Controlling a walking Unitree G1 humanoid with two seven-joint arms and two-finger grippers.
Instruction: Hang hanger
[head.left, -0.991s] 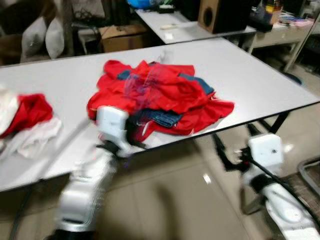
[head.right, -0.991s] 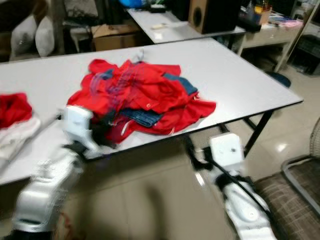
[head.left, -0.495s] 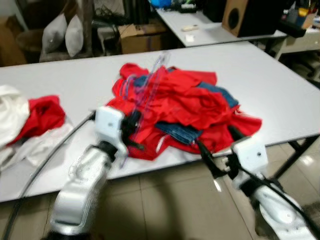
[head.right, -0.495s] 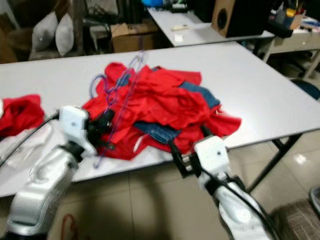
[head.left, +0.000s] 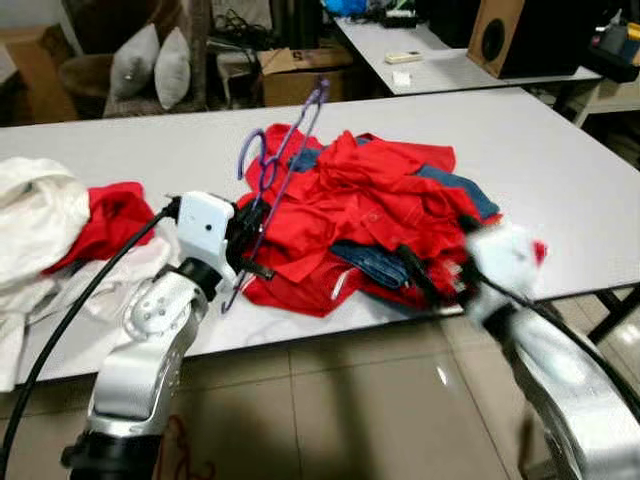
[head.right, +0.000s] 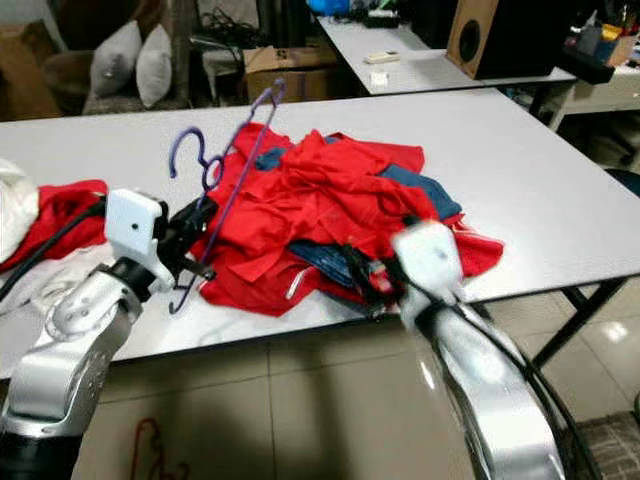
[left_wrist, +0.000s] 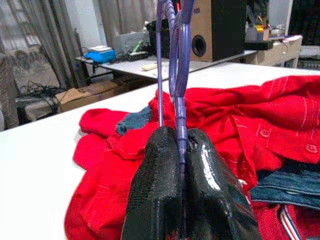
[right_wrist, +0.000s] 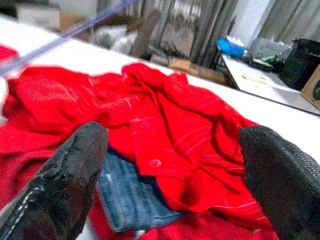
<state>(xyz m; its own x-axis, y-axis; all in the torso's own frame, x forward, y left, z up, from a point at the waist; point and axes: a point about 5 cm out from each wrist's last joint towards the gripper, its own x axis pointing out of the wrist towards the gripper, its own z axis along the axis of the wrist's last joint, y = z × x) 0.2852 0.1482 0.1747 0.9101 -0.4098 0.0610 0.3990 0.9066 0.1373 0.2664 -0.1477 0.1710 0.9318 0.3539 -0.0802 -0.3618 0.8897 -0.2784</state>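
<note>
The hanger (head.left: 283, 150) is thin purple plastic w/ a curled hook at one end; it stands tilted, upper end leaning away from the robot over the red clothes (head.left: 370, 215), lower end dangling near the table edge (head.left: 300, 325). In the left wrist view its purple bar (left_wrist: 178, 75) runs up from between the black fingers (left_wrist: 205, 190); two strands visible, poss. more than one hanger, can't tell. The left gripper (head.left: 243, 243) is clamped on the hanger at the near edge of the white table, just beside the red pile; fingers pressed together around the bar. The right gripper (head.right: 362, 272) is blurred in the eye views, at the front of the pile near the blue denim piece (head.right: 335, 262); right wrist view shows its fingers (right_wrist: 67, 175) spread wide apart, nothing between them, red fabric & denim (right_wrist: 125, 192) beyond. White and red cloth (head.left: 60, 230) lies on the table's left part, apart from the main pile. Behind: cardboard box (head.left: 300, 70), contents not visible; pillows (head.left: 150, 65); a speaker (head.left: 525, 35) on a second table.
</note>
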